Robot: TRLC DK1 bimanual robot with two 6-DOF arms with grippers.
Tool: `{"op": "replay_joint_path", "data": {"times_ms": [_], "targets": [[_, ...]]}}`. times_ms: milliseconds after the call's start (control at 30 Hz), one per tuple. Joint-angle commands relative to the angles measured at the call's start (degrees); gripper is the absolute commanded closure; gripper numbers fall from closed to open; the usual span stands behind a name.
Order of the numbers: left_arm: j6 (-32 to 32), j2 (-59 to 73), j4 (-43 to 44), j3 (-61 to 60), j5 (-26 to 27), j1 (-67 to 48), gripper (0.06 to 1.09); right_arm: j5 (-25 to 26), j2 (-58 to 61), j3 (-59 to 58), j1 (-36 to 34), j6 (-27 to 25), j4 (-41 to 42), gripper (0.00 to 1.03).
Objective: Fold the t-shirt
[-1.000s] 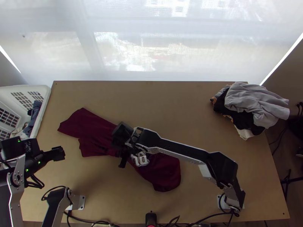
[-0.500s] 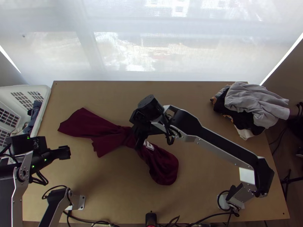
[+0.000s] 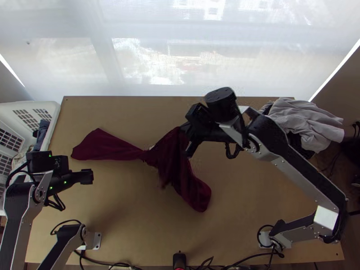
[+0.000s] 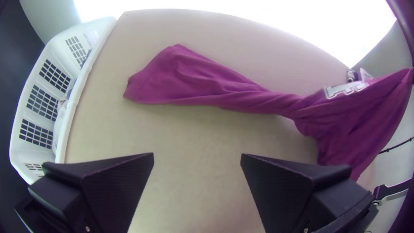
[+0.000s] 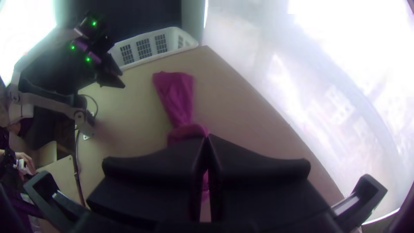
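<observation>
The dark red t-shirt (image 3: 108,146) lies bunched across the table, its left part flat and narrowing to a twisted middle. My right gripper (image 3: 185,141) holds its raised part above the table, right of centre. In the right wrist view my right gripper (image 5: 207,140) is shut on the cloth (image 5: 174,95), which hangs beneath the fingers. My left gripper (image 3: 90,177) hovers left of the shirt, near the basket. The left wrist view has my left gripper (image 4: 197,157) open with bare table between its fingers, while the shirt (image 4: 194,86) rises to a peak with part of its white print visible.
A white basket (image 3: 53,118) with some cloth stands at the table's left edge. A pile of grey and black clothes (image 3: 306,119) lies at the back right, partly behind the right arm. A person's hand (image 5: 26,162) shows at an edge of the right wrist view.
My right gripper has moved right and towards the table's back, lifting the shirt's middle and drawing its near parts along. The left gripper has shifted slightly right.
</observation>
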Motion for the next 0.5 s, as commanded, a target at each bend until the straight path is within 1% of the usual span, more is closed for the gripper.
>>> {"op": "replay_joint_path", "data": {"times_ms": [0, 267, 467], "targets": [[0.0, 4.1, 3.7, -0.6, 0.0, -2.6, 0.11, 0.6, -3.9, 5.1, -8.2, 0.0, -0.3, 1.00], [-0.1, 8.1, 6.1, 0.1, 0.0, -4.8, 0.11, 0.7, -5.0, 11.8, -15.1, 0.0, -0.2, 1.00], [0.1, 8.9, 6.3, -0.4, 0.0, -5.4, 0.11, 2.4, -3.6, 18.3, -16.5, 0.1, 2.0, 1.00]]}}
